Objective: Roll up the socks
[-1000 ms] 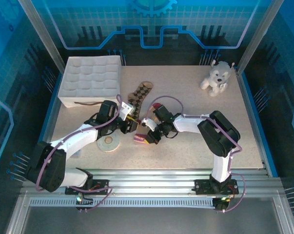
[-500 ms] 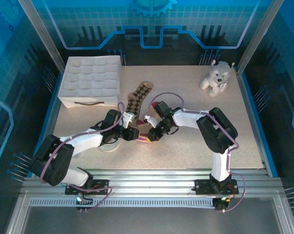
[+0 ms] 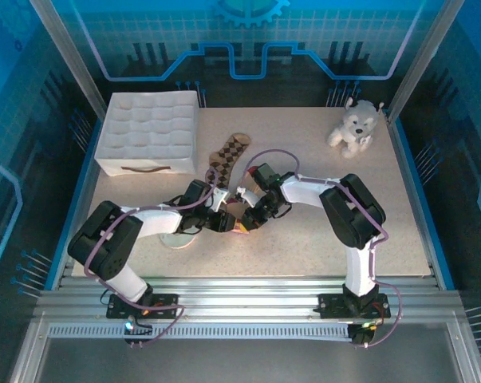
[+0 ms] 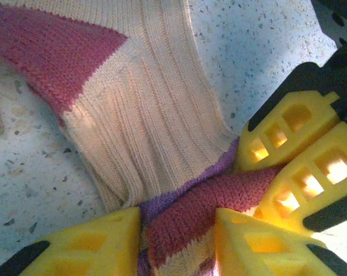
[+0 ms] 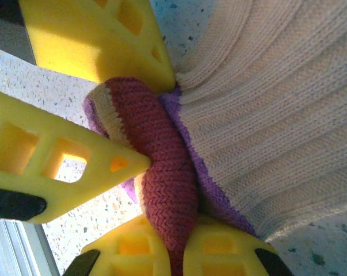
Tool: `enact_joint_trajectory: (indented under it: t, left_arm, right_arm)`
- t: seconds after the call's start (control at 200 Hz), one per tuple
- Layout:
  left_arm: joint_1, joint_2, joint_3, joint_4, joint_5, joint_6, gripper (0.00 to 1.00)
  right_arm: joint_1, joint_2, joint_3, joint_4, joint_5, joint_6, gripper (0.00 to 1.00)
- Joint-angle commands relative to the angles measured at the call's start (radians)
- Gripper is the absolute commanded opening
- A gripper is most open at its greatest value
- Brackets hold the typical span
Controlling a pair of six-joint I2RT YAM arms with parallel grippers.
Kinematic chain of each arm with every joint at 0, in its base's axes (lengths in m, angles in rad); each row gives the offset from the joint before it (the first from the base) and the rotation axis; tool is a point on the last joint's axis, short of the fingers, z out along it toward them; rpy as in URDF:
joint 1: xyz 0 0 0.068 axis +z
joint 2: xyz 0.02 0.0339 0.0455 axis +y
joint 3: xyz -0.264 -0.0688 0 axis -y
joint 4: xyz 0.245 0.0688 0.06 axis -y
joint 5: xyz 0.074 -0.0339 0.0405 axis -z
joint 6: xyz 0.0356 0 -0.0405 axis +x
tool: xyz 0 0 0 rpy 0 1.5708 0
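A speckled worktop (image 3: 320,231) inside blue walls carries two socks, one white box (image 3: 148,132) and one plush dog (image 3: 354,125). The tan sock (image 4: 150,115) lies at centre between both arms, with its striped cuff toward the bases and its length running away from them. The right jaws pinch that cuff while the left jaws are still closing around it, and neither arm is nearer. The argyle sock (image 3: 228,155) lies just beyond, untouched.
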Motion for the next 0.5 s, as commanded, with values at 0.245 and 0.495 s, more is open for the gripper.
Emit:
enact_joint_trajectory:
  t: [0.245, 0.495]
  left_arm:
    - [-0.019, 0.091, 0.006, -0.006, -0.041, -0.052, 0.25]
    - [-0.025, 0.134, 0.046, -0.020, -0.036, -0.101, 0.23]
  right_arm:
    - [-0.062, -0.189, -0.115, 0.097, 0.060, 0.130, 0.33]
    - [-0.046, -0.245, -0.150, 0.176, 0.144, 0.155, 0.41]
